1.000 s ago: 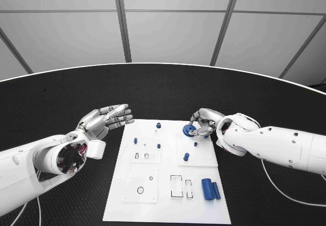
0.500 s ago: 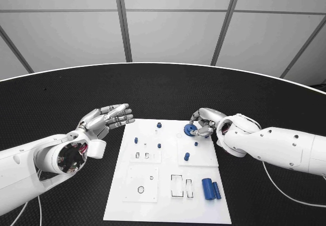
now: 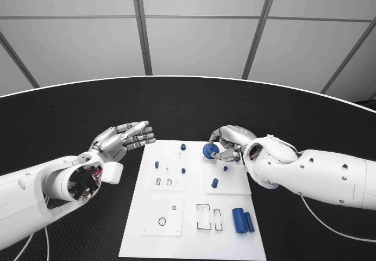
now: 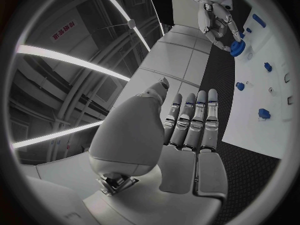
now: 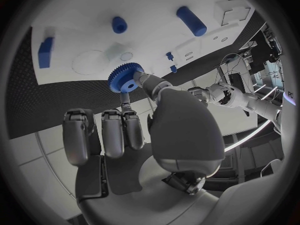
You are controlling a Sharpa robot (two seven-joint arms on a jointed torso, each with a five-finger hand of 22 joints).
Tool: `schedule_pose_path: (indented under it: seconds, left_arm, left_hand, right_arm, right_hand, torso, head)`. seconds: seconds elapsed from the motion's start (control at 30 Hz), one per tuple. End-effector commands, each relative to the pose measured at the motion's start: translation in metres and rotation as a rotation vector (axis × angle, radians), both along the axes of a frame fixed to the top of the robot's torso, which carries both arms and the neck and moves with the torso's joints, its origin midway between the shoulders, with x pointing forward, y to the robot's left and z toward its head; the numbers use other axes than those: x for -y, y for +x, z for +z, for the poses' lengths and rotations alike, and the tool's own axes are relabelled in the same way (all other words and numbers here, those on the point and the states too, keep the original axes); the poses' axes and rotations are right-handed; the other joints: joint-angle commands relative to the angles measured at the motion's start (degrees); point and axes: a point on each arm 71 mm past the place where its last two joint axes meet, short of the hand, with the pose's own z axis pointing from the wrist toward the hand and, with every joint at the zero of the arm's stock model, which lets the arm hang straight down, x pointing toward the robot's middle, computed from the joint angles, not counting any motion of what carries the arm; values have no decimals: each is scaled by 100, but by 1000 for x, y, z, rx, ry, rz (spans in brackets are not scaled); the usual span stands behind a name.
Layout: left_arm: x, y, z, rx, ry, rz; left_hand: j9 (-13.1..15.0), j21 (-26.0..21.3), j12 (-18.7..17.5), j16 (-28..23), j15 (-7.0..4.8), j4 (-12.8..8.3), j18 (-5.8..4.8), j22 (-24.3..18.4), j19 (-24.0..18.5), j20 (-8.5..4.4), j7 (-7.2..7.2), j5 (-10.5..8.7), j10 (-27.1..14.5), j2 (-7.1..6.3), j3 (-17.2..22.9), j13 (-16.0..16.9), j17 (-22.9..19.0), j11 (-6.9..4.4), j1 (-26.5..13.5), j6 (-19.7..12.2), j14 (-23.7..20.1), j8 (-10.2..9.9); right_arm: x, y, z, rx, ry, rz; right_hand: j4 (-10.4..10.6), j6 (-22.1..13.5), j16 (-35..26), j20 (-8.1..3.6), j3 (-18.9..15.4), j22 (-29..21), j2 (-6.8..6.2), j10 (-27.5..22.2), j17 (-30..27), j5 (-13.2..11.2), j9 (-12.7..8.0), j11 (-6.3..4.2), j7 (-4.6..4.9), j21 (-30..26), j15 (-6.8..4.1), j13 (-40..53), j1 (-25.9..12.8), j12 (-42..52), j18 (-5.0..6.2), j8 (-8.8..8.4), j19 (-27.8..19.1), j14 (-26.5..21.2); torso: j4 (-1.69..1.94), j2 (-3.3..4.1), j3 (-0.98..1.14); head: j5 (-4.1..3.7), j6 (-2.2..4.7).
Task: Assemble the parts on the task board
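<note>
The blue gear [image 3: 210, 150] sits in my right hand [image 3: 227, 142], above the far right part of the task board [image 3: 188, 239]. From the right wrist camera I see the gear [image 5: 125, 78] pinched between the thumb and one finger tip, its toothed rim facing out past the tips while the other fingers [image 5: 112, 132] are curled side by side below it, clear of the teeth. The gear's centre hole is visible and the fingers meet it at its lower edge. The left wrist camera catches the same gear [image 4: 237, 47] gripped at the fingertips of that hand, over the board's edge; I can't tell from there whether it touches the board.

My left hand [image 3: 122, 138] hovers over the black table [image 3: 70, 119] just beside the board's far left corner, palm facing sideways, holding nothing. Its fingers [image 4: 190, 120] lie straight and close alongside each other, the thumb standing apart.

On the board I see several blue parts: a small peg [image 3: 182, 145] at the far edge near the gear, another small peg [image 3: 156, 163] toward the left side, a tiny one [image 3: 183, 170] in the middle, a short peg [image 3: 225, 168] below the right hand, a slightly larger peg [image 3: 214, 182] nearer to me, and two blue cylinders [image 3: 243, 219] lying side by side by the near right edge.
</note>
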Motion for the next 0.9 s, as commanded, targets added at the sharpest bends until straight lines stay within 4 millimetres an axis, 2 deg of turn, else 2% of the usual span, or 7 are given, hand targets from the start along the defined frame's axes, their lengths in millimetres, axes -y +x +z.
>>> schedule_pose_path:
  seconds: [0.03, 0.2, 0.27, 0.5, 0.57, 0.77, 0.9]
  left_arm:
    - [0, 0, 0, 1, 0, 0]
    - [1, 1, 0, 0, 1, -1]
    - [2, 1, 0, 0, 1, 0]
    - [5, 1, 0, -1, 1, -6]
    - [6, 1, 0, -2, 1, -7]
    - [7, 1, 0, -3, 2, -7]
    - [8, 0, 0, -1, 1, -8]
  left_hand:
    - [-7, 2, -26, -22, -8, -8, 23, -6, -34, -4, 312, 25, -2, 4, 14, -3, -8, 26, -43, -25, -31, -38]
    - [-9, 2, -30, -26, -8, -9, 22, -7, -36, -4, 312, 24, -1, -14, 6, -3, -9, 27, -59, -27, -31, -42]
    - [-9, 2, -31, -27, -7, -9, 22, -7, -37, -4, 313, 24, 0, -16, 5, -3, -9, 27, -63, -26, -31, -42]
    - [-9, 2, -31, -27, -7, -9, 22, -7, -37, -4, 313, 24, 0, -16, 5, -3, -9, 27, -63, -26, -31, -42]
    - [-9, 2, -31, -27, -7, -9, 22, -7, -37, -4, 313, 24, 0, -16, 5, -3, -9, 27, -63, -26, -31, -42]
    - [-9, 2, -32, -29, -7, -8, 22, -8, -38, -4, 312, 25, 2, -16, 6, -3, -9, 27, -68, -24, -31, -42]
    - [-9, 2, -33, -31, -7, -8, 22, -9, -40, -4, 312, 25, 5, -16, 7, -2, -9, 27, -71, -22, -32, -42]
  right_arm:
    - [-15, 0, 2, 26, -12, 31]
    - [-42, 1, 4, 62, -24, 78]
    - [-54, 3, 5, 72, -24, 93]
    - [-87, 12, 4, 85, -30, 126]
    - [-93, 14, 3, 88, -32, 130]
    - [-103, 21, 2, 92, -38, 133]
    - [-108, 23, 1, 89, -44, 134]
  right_hand:
    - [-2, 335, 40, -43, 20, 1509, -17, 599, 886, 27, 72, -43, -146, 36, -40, 1484, -66, 29, -86, 30, 616, 464]
    - [-4, 342, 40, -44, 28, 1509, -13, 597, 886, 31, 74, -46, -150, 36, -42, 1481, -71, 26, -86, 29, 616, 464]
    - [-4, 342, 40, -44, 28, 1509, -13, 597, 886, 31, 74, -46, -150, 36, -42, 1481, -71, 26, -86, 29, 616, 464]
    - [-1, 341, 37, -46, 35, 1509, -9, 593, 876, 36, 73, -48, -150, 36, -44, 1477, -84, 22, -86, 23, 616, 462]
    - [2, 333, 38, -48, 39, 1509, -8, 589, 879, 36, 71, -48, -148, 36, -45, 1471, -96, 16, -86, 14, 616, 463]
    - [3, 330, 39, -48, 42, 1509, -5, 592, 881, 37, 70, -48, -148, 36, -45, 1476, -100, 21, -86, 9, 616, 463]
    - [9, 323, 40, -50, 45, 1509, -7, 594, 884, 28, 68, -46, -145, 36, -44, 1478, -127, 23, -86, -4, 616, 464]
  torso:
    - [19, -17, -16]
    - [39, 3, -24]
    - [26, 2, -20]
    - [51, 14, -32]
    - [54, 21, -30]
    - [75, 26, -54]
    - [75, 39, -52]
  head:
    - [15, 3]
    - [32, 22]
    - [46, 39]
    - [38, 47]
    - [46, 51]
    - [49, 46]
    - [57, 42]
